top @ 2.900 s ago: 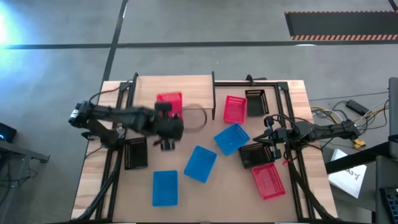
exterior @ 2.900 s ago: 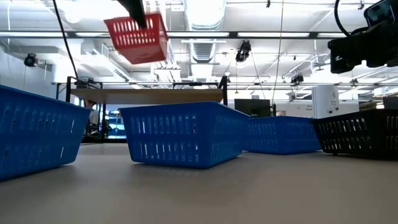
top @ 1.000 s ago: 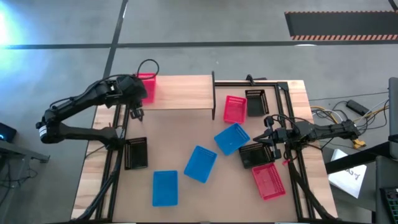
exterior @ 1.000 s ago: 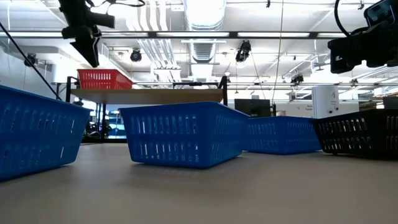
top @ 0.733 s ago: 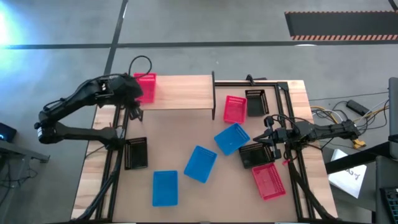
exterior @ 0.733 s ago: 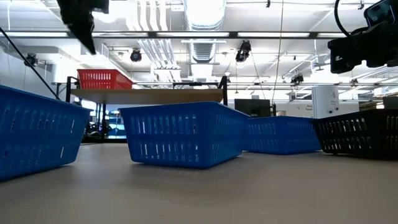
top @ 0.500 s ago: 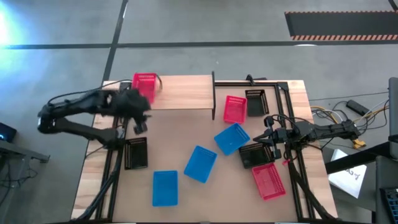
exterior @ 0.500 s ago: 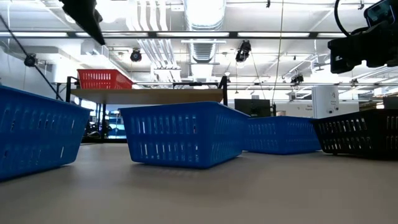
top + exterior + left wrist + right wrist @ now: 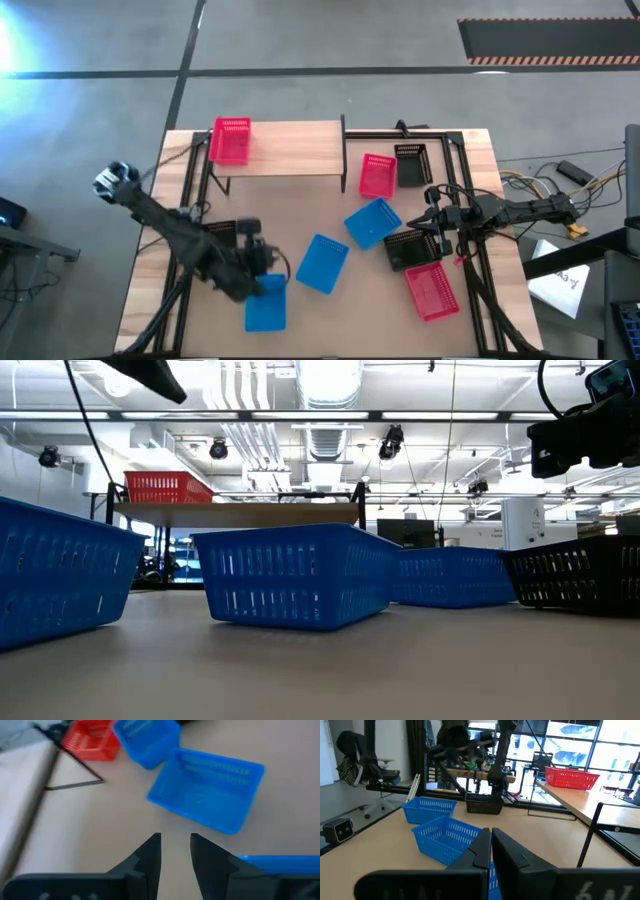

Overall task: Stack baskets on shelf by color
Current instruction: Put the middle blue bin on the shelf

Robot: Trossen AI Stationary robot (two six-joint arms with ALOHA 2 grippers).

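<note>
We see the left gripper well above the near-left part of the counter, above the far edge of a blue basket that lies nearest the front. Its jaws stand apart with a narrow gap and hold nothing; in the left wrist view its fingertips hover over bare counter, with a second blue basket just beyond.

On the shelf at the far side, one red-pink basket sits at the left end.

The right gripper waits at the right, beside a black basket, its jaws closed and empty.

Farther right we see a third blue basket, a red-pink basket near the shelf's right post, and another red-pink basket at the near right.
</note>
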